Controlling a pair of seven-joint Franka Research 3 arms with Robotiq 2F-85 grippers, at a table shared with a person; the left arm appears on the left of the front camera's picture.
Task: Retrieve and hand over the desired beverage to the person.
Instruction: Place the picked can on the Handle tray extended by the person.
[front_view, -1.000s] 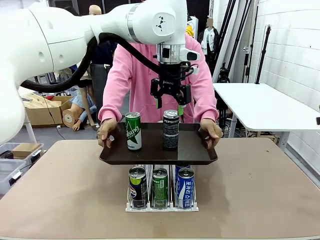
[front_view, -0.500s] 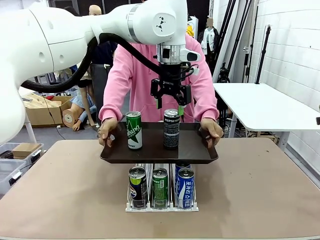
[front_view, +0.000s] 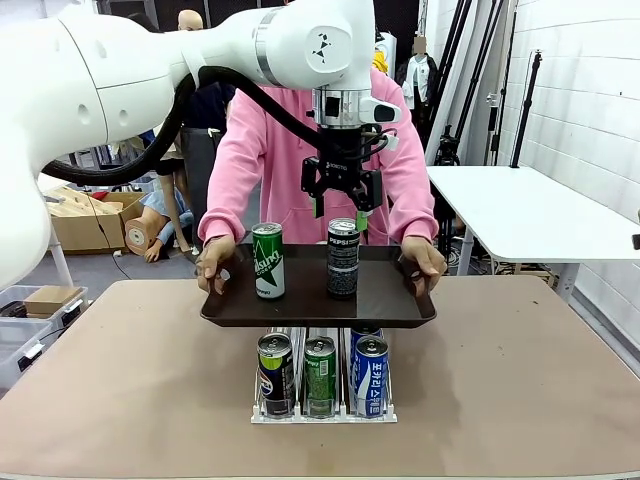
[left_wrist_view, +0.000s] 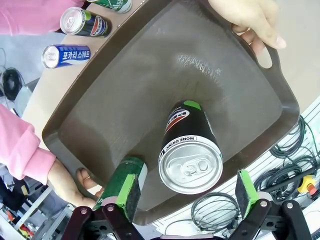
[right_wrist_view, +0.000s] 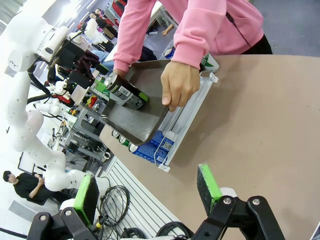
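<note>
Above the tray's (front_view: 395, 310) middle, the left claw (front_view: 342, 205) hung spread over the black Pepsi can (front_view: 342, 258), seemingly delivered, since the person (front_view: 285, 150) held the tray level over the table (front_view: 520, 370)

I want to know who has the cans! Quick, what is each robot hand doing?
Left gripper: open, above the black Pepsi can, holding nothing.
Right gripper: open, holding nothing.

Two cans (front_view: 342, 257) on tray (front_view: 390, 300), at least four in rack (front_view: 322, 412)
</note>
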